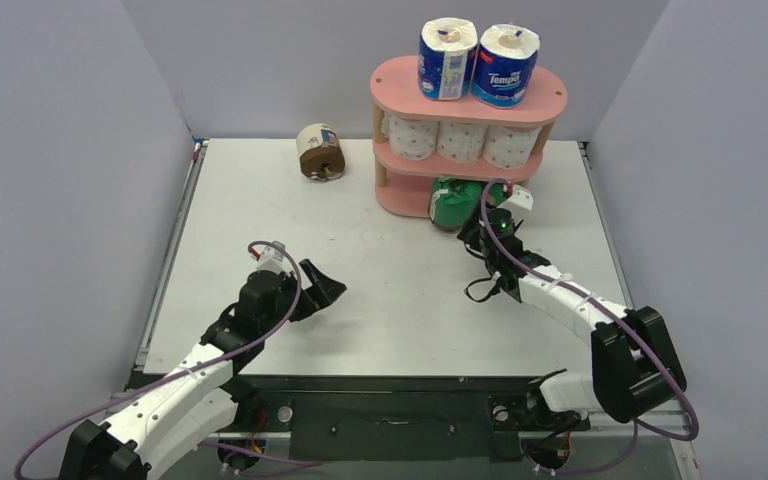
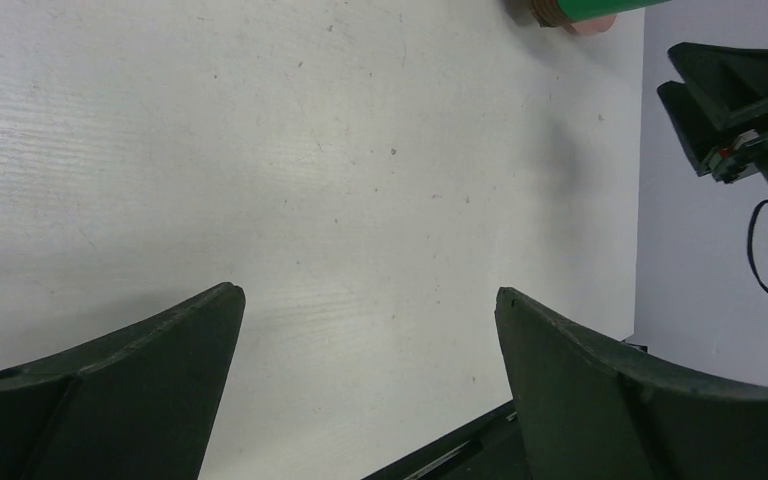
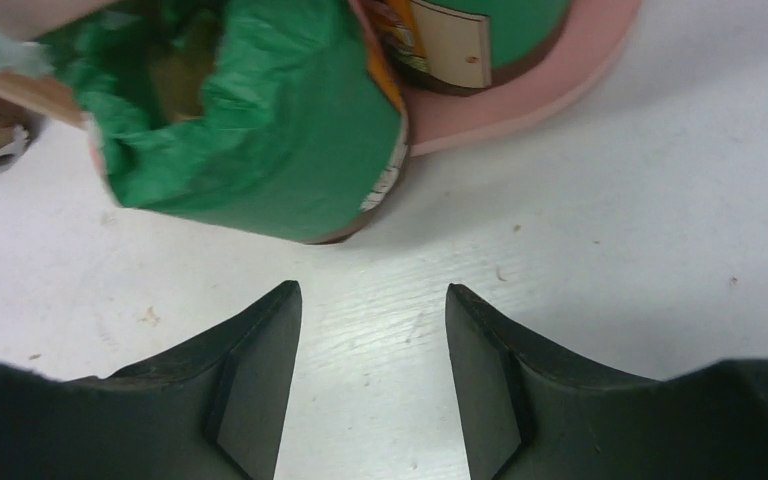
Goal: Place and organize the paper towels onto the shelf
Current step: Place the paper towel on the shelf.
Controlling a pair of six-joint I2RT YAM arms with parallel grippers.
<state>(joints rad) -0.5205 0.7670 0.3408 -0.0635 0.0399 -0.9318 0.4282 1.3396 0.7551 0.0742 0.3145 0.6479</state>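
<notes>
My right gripper [image 3: 372, 290] hovers parted, empty | green roll [image 3: 250, 130] half off shelf [image 3: 570, 70] lip, likely needs pushing in (left gripper [image 2: 370, 295] wide, spare)

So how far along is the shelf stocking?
Done: two blue rolls on top, three dotted white rolls mid-tier, one green roll on the bottom board. In hand: nothing; right gripper open before a tipped green roll. Left: seat it, shelve the cream-wrapped roll on the table.
</notes>
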